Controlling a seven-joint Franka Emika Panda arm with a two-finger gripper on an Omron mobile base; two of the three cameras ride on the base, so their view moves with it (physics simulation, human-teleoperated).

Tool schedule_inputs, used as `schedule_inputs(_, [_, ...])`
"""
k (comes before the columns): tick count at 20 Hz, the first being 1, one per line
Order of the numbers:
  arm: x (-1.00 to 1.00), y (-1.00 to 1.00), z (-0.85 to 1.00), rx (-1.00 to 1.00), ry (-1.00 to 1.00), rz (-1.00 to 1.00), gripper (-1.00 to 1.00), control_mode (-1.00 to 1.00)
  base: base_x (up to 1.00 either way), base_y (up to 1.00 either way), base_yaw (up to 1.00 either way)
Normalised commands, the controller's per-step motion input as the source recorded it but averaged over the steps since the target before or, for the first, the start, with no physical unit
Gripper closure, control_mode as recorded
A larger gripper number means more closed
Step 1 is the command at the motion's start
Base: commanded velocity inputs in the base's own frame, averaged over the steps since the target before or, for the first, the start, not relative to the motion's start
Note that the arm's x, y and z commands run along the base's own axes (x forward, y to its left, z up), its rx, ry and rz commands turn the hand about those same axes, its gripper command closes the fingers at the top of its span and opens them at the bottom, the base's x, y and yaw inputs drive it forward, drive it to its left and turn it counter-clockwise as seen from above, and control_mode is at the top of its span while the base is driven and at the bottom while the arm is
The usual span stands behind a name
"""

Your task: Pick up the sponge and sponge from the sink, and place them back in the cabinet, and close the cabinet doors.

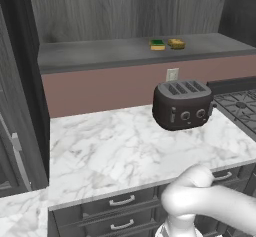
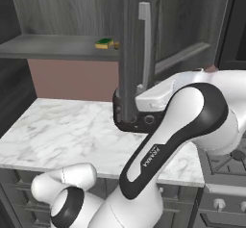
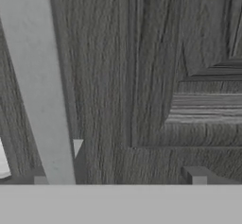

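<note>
Reference landmark: the black four-slot toaster (image 1: pixel 182 104), standing on the white marble counter (image 1: pixel 115 151).

Left base view, left to right:
- Left of the toaster, the counter surface is white with grey veining. Below its front edge are dark drawer fronts (image 1: pixel 112 208) with short horizontal handles.
- Above and behind the toaster, the cabinet's flat grey shelf (image 1: pixel 100 51) spans the open cabinet.
- On that shelf, above the toaster and slightly to its left, lies the green-and-yellow sponge (image 1: pixel 157 44). The golden-tan sponge (image 1: pixel 176 43) lies just beside it on the right; whether the two touch cannot be resolved.
- A pale wall outlet (image 1: pixel 172 74) sits on the pink wall directly above the toaster.
- Right of the toaster is a stove grate (image 1: pixel 240 106).

Right base view, left to right:
- The green-and-yellow sponge (image 2: pixel 105 43) shows on the shelf, above the toaster.
- A cabinet door (image 2: pixel 132 49), seen at an angle, stands swung out in front of the toaster, with its long vertical silver handle (image 2: pixel 145 44).
- The arm link right of the door carries the lettering "FRANKA" (image 2: pixel 152 156); the rest is too small to read.

Hand view: the wood-grain door panel (image 3: pixel 156 76) and the handle (image 3: pixel 38 86) are close ahead. The gripper (image 3: pixel 120 183) has its fingertips (image 3: pixel 198 176) set wide apart, clamped on nothing.
</note>
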Motion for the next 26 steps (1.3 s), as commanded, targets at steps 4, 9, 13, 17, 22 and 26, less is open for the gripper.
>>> schedule_inputs(4, [0.29,0.21,0.00,0.09,0.00,-0.02,-1.00,-1.00,0.00,0.00,0.00])
schedule_inputs(9, [0.34,0.24,0.00,0.09,0.00,-0.03,-1.00,-1.00,0.00,0.00,0.00])
schedule_inputs(13, [0.40,0.24,0.00,0.06,0.00,-0.03,-1.00,-1.00,0.00,0.00,0.00])
schedule_inputs(17, [0.42,0.20,-0.02,0.05,0.00,-0.02,-1.00,-1.00,0.00,0.00,0.00])
schedule_inputs(22, [0.45,0.16,-0.02,0.02,0.00,-0.01,-1.00,-1.00,0.00,0.00,0.00])
schedule_inputs(26, [0.41,0.08,0.00,0.01,0.00,0.00,-1.00,-1.00,0.00,0.00,0.00])
